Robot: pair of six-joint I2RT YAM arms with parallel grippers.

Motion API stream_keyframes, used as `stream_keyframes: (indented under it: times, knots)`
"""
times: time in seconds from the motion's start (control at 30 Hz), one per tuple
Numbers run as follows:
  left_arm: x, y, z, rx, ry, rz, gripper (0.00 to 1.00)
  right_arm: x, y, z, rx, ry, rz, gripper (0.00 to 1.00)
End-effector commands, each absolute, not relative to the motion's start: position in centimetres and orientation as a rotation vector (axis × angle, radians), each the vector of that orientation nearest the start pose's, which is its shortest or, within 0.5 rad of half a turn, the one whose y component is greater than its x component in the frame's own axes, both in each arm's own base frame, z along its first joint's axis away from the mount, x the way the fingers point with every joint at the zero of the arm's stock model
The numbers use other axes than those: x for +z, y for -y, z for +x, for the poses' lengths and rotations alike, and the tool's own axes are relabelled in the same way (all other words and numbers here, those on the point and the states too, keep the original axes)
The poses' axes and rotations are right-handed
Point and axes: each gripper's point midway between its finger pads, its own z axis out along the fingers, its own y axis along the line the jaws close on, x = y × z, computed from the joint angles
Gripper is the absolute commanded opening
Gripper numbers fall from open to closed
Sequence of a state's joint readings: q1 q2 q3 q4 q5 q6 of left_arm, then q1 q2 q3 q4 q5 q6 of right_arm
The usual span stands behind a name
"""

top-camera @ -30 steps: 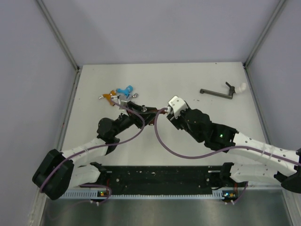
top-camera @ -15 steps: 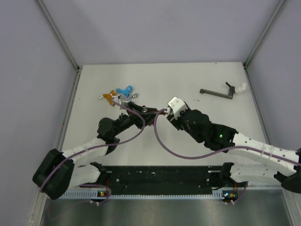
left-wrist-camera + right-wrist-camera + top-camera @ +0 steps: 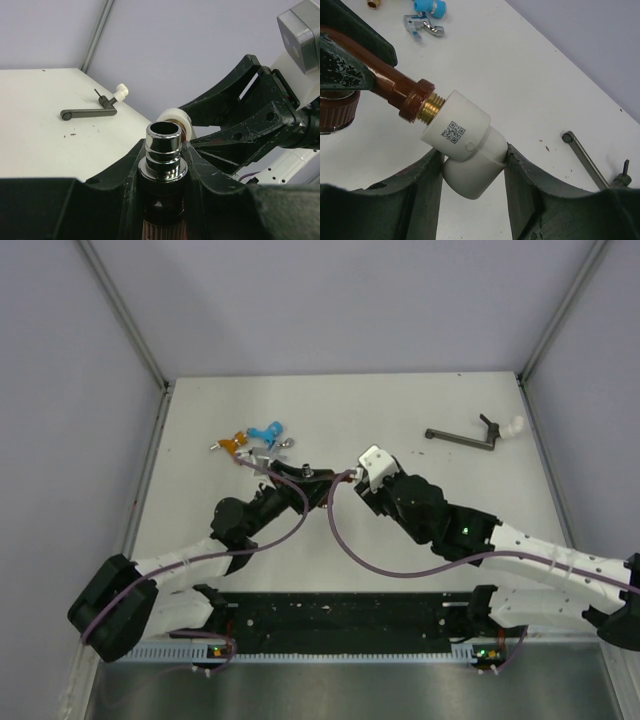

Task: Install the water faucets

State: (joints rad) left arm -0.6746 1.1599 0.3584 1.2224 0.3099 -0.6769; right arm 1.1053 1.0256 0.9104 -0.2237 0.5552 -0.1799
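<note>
The red-brown tap (image 3: 390,82) is held over mid-worktop (image 3: 400,405), pinched in the L claw (image 3: 164,172). Its brass thread sits in the white elbow (image 3: 457,127), which the R claw (image 3: 474,167) grips btwn its fingers. An orange tap (image 3: 233,443) & a blue tap (image 3: 266,430) lie just beyond.

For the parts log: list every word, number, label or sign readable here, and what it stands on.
Words or numbers: none can be read in any view.
Square scan code: a printed pattern, not text, on the white elbow fitting.
Nothing else shows a legible mark.
</note>
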Motion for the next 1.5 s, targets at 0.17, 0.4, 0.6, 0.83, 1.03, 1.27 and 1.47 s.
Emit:
stream_keyframes:
  times: [0.17,0.4,0.6,0.83,1.03,1.27,1.47]
  knots:
    - [32.5,28.0,22.2,-1.389,-1.152,0.264,0.0,29.5,-26.9,22.2,0.289,-1.543,-0.785,0.0]
    - [32.1,29.3,20.6,-1.328,-1.097,0.508,0.0,29.8,-27.4,21.5,0.333,-1.588,-0.816,0.0]
    - [31.6,29.8,19.8,-1.204,-1.032,0.705,0.0,30.1,-28.0,20.4,0.418,-1.616,-0.844,0.0]
    - [30.4,30.1,18.2,-1.041,-0.859,0.961,0.0,30.4,-28.5,19.0,0.571,-1.657,-0.908,0.0]
    - [28.7,30.0,18.3,-0.844,-0.801,1.13,0.0,29.9,-28.4,17.5,0.686,-1.747,-1.002,0.0]
    - [27.7,30.3,18.1,-0.703,-0.773,1.196,0.0,30.0,-29.2,16.0,0.86,-1.855,-1.037,0.0]
    - [27.1,30.6,17.6,-0.596,-0.74,1.234,0.0,28.8,-28.8,16.6,0.894,-1.982,-1.006,0.0]
